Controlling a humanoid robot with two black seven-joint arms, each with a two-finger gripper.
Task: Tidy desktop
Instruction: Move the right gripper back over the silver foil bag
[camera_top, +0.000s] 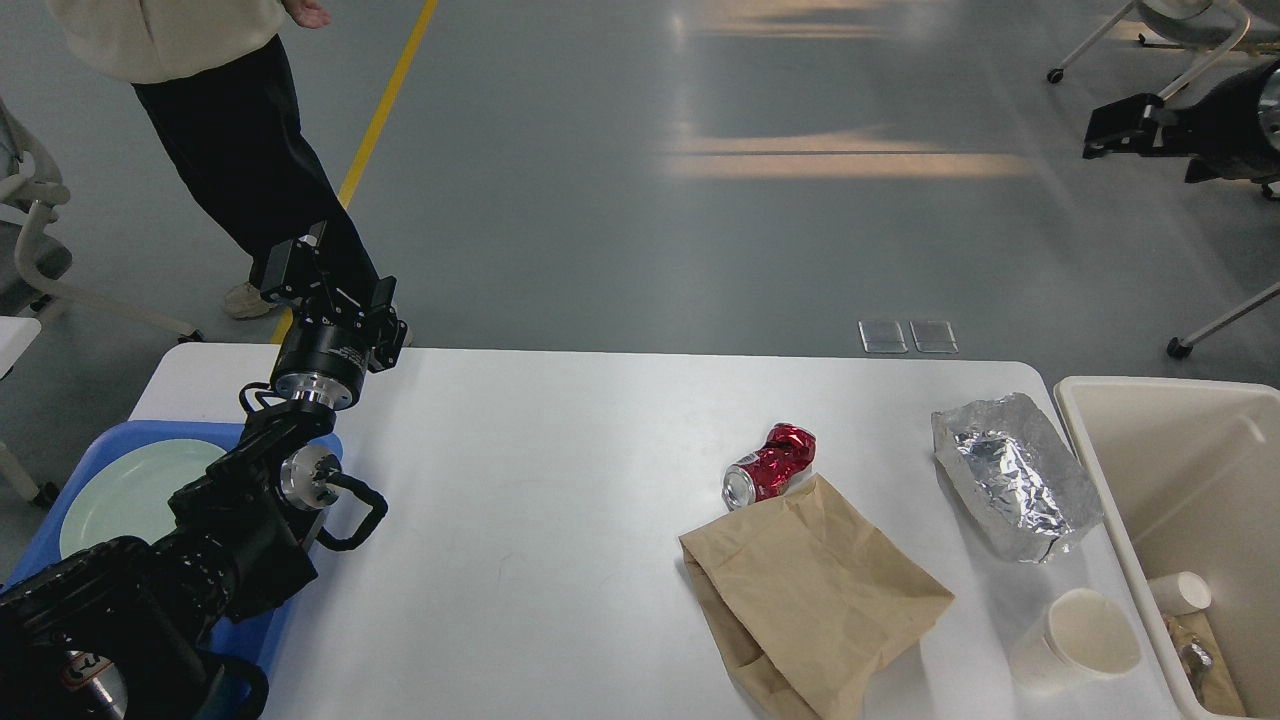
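The left claw (330, 290) hung over the far left corner of the large white matte desktop (560, 500); I could not tell if its fingers were apart. The right claw (1110, 125) was far to the right, above the floor, state also unclear. The desktop lay below the left claw, its long axis running left to right. Reaching right for the crushed red metal can (768, 466), the arm would move away from the walking person (210, 120).

Left gripper (325, 272) raised, right gripper (1110, 122) aloft
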